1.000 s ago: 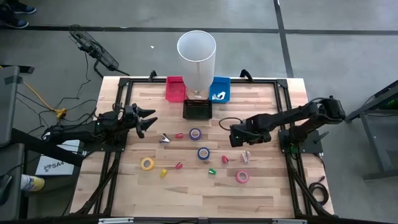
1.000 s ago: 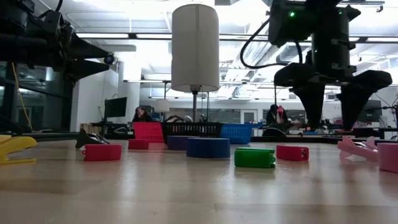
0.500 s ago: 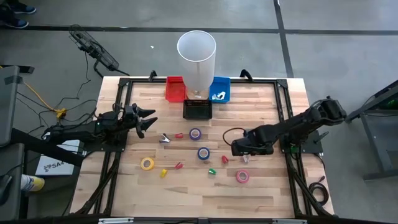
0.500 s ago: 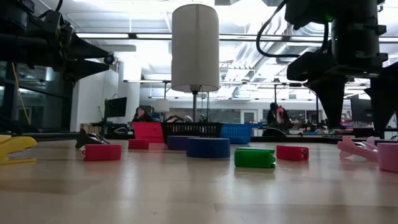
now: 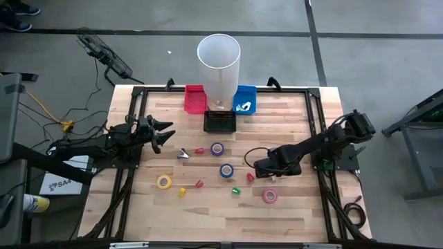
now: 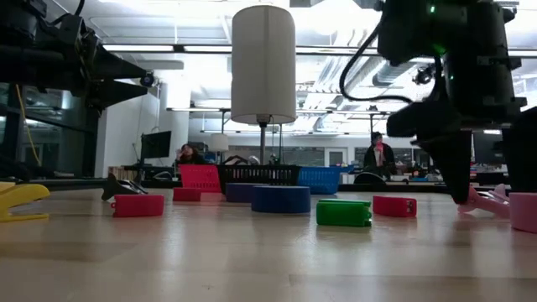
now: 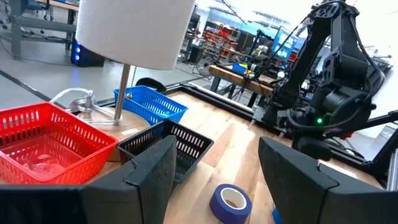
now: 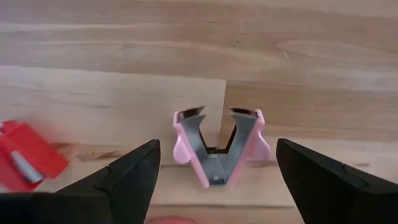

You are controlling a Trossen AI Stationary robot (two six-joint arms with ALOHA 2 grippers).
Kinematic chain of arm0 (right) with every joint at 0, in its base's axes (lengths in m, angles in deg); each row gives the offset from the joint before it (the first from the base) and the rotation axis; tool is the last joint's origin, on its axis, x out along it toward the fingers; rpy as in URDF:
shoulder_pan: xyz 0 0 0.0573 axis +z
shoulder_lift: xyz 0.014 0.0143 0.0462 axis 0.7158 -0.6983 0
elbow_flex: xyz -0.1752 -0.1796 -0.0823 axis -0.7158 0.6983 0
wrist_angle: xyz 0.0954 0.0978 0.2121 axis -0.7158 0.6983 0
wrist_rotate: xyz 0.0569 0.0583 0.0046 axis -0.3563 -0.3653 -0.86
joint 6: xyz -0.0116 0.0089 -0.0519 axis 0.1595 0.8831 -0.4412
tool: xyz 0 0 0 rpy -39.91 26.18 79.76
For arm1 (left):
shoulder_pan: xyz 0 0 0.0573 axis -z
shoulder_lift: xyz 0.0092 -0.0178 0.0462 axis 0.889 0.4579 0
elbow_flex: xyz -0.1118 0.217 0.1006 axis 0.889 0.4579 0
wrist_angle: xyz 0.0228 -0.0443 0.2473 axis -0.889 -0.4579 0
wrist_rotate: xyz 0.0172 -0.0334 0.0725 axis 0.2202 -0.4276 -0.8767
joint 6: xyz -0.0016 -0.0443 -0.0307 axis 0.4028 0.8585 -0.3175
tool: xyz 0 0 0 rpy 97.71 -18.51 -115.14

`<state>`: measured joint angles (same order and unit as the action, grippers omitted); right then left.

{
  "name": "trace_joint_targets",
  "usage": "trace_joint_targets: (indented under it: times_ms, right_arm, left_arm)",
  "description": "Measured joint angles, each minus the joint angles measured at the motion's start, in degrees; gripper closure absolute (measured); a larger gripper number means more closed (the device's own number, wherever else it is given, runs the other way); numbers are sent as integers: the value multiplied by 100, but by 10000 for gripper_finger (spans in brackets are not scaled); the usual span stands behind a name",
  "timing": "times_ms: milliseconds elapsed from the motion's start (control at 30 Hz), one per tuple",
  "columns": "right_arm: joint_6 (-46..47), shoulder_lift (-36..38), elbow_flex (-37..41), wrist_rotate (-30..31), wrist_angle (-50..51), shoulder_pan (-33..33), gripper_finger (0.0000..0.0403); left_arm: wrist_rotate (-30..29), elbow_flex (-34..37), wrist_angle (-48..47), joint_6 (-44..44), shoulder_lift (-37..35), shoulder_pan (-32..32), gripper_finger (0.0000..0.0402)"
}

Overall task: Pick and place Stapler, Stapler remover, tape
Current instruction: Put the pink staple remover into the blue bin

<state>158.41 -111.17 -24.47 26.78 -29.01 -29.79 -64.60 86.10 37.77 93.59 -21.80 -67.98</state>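
Observation:
A pink staple remover (image 8: 217, 146) lies on the wooden table, its jaws toward the far edge. My right gripper (image 8: 217, 186) hangs above it, pointing down and open, one finger on each side and clear of it; in the high view the gripper (image 5: 266, 168) hides it. A red stapler (image 5: 250, 177) lies just beside it, and a pink tape roll (image 5: 269, 196) lies nearer the front edge. Two blue tape rolls (image 5: 217, 149) (image 5: 226, 169) lie mid-table and a yellow one (image 5: 163, 182) at the left. My left gripper (image 5: 163, 137) waits open at the table's left.
Red (image 5: 195, 98), black (image 5: 220, 121) and blue (image 5: 244, 99) baskets stand at the far edge around a tall white cylinder (image 5: 219, 66). Small yellow (image 5: 182, 192), red (image 5: 199, 185) and green (image 5: 235, 190) staplers and a silver remover (image 5: 183, 153) lie scattered mid-table.
My right gripper has moved toward the table's near edge and come down, ending over the pink staple remover with its fingers still apart. Nothing on the table has shifted.

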Motion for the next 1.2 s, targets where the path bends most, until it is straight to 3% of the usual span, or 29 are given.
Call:
trace_joint_targets:
  times_ms: [400, 1100, 1200]
  right_arm:
    - [-360, -119, 0, 205, -63, -159, 108]
    - [-588, -117, 0, -98, -320, -353, 318]
    - [-773, -115, 0, -60, -541, -455, 323]
  left_arm:
    - [0, 0, 0, 2, 0, 0, 176]
    - [-1, 0, 0, 1, 1, 1, 176]
    - [0, 0, 0, 0, 0, 1, 176]
